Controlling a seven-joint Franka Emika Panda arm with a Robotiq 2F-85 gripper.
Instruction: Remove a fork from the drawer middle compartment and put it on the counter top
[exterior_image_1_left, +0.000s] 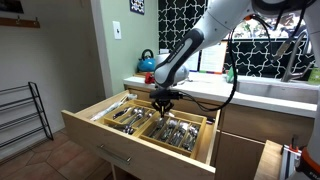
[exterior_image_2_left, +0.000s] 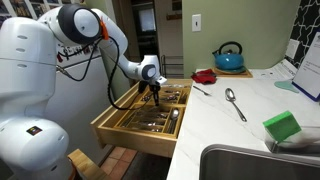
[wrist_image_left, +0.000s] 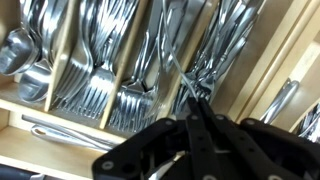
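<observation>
Closed black fingers (wrist_image_left: 203, 132) hang over tightly packed silver forks (wrist_image_left: 130, 98).

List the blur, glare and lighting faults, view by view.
Wrist view: the gripper is dark and out of focus, and the forks are soft with bright glints. In an exterior view the window is blown out while the drawer is evenly lit. In an exterior view the counter top looks pale, without harsh shadows.

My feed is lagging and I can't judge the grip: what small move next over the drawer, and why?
Probably a short, slow lift straight up. In the wrist view the fingers sit nearly together among the forks in the drawer, but whether one is pinched is unclear; a lift would show it.
</observation>
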